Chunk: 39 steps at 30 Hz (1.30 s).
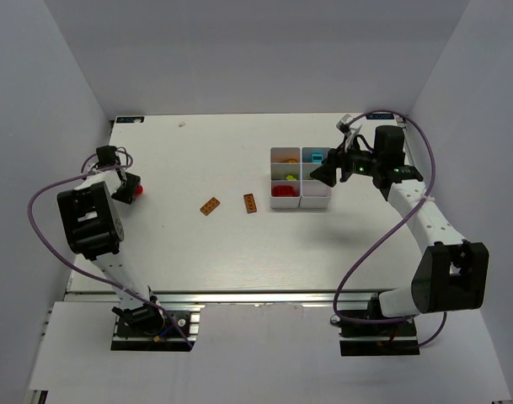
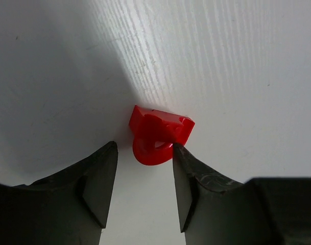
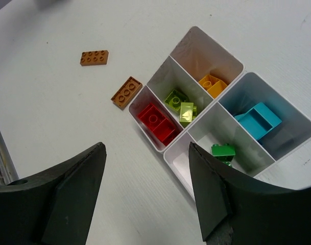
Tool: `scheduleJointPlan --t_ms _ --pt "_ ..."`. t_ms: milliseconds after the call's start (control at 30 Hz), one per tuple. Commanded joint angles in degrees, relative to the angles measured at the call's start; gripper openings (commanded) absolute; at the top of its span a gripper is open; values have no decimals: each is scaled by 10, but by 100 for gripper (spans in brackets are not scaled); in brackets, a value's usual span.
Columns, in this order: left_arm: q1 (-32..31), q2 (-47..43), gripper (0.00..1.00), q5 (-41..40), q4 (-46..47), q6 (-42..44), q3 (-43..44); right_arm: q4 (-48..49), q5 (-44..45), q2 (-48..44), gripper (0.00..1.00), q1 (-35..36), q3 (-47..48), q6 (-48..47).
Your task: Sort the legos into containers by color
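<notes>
A red lego piece [image 2: 158, 135] lies on the white table at the far left, also in the top view [image 1: 139, 192]. My left gripper [image 2: 144, 148] is open, its jaws on either side of the piece's near end, and the right fingertip [image 2: 182, 155] touches it. Two brown bricks [image 1: 210, 206] [image 1: 250, 203] lie mid-table. The white six-compartment tray [image 1: 315, 200] holds a red brick [image 3: 158, 122], lime bricks [image 3: 180, 104], an orange brick [image 3: 212, 84], a teal brick [image 3: 257, 120] and a green brick [image 3: 222, 151]. My right gripper [image 3: 145, 150] is open and empty, above the tray's right side [image 1: 326, 172].
The white enclosure walls stand at the left, right and back of the table. The left arm's purple cable [image 1: 45, 198] loops beside its body. A metal rail [image 1: 239, 295] runs along the near table edge.
</notes>
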Motion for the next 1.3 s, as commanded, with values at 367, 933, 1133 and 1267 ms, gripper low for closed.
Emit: scheduleJointPlan --t_ms 367,933,1133,1267 --pt "3 6 23 5 24 5 1 2 -4 -3 71 2 38 -7" --pt "-2 -131 12 77 52 28 -93 10 -12 -10 71 3 26 -3" --pt "-9 -187 12 103 50 30 -129 14 -16 -8 71 2 25 4" --pt "-7 -204 35 56 35 43 -136 14 -17 -9 71 2 25 3"
